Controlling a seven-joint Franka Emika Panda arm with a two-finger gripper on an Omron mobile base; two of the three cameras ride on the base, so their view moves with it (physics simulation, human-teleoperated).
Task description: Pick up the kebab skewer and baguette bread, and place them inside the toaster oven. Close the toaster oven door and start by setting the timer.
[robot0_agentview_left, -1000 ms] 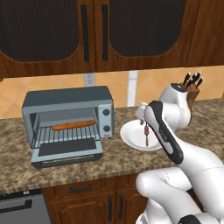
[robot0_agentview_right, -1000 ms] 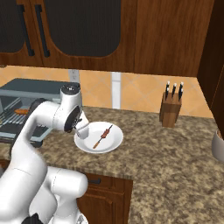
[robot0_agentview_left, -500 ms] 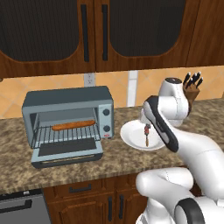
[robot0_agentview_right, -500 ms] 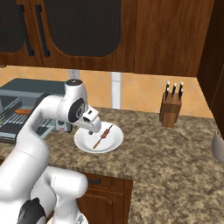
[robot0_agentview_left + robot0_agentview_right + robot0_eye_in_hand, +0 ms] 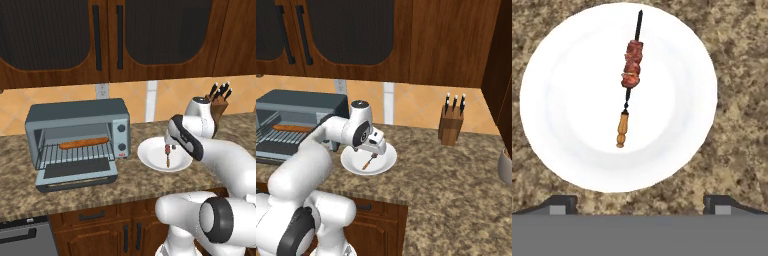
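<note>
The kebab skewer point(image 5: 630, 75) lies on a white plate point(image 5: 572, 145), its dark meat chunks near the pointed end and its tan handle toward me. My gripper point(image 5: 640, 205) hangs open straight above the plate, with a fingertip point(image 5: 562, 204) on either side and nothing between them. From the left base view the gripper point(image 5: 170, 148) hovers over the skewer point(image 5: 167, 159). The baguette bread point(image 5: 84, 143) rests on the wire rack inside the toaster oven point(image 5: 75, 115). The toaster oven door point(image 5: 77, 174) is folded down flat in front.
A wooden knife block point(image 5: 218, 102) stands behind the arm on the right. The oven's knobs point(image 5: 120, 129) sit on its right panel, close to the plate point(image 5: 150, 155). Dark wood cabinets hang above. Speckled granite counter extends to the right point(image 5: 456, 170).
The hand has shifted from the oven side of the plate to a spot over the skewer. Its jaws stayed open. The skewer and the baguette have not moved.
</note>
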